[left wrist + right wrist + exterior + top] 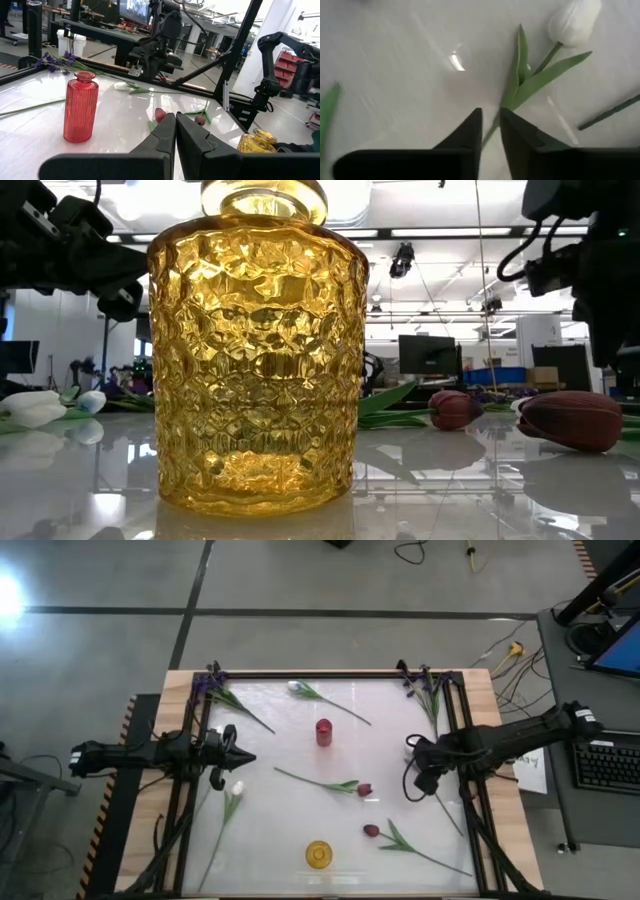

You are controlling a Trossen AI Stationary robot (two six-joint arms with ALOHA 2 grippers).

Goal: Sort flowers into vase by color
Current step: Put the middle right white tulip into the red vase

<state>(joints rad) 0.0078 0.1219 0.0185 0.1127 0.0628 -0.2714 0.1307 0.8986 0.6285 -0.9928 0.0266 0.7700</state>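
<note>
Across the white counter (270, 810), flowers lie scattered around 2 vases while both my grippers hang empty.

My left gripper (240, 756) sits at the counter's left edge, fingers pressed together, aimed toward the red vase (324, 732) standing upright near the middle. My right gripper (415, 762) hovers at the right side, fingers nearly together with a narrow gap, clamped on nothing; its wrist view shows a white tulip (572, 22) with green leaves lying flat just beyond the fingertips. The yellow vase (319, 855) stands at the near edge. 2 dark red tulips (365, 789) lie between the vases, and purple blooms (210, 686) rest at both far corners.
</note>
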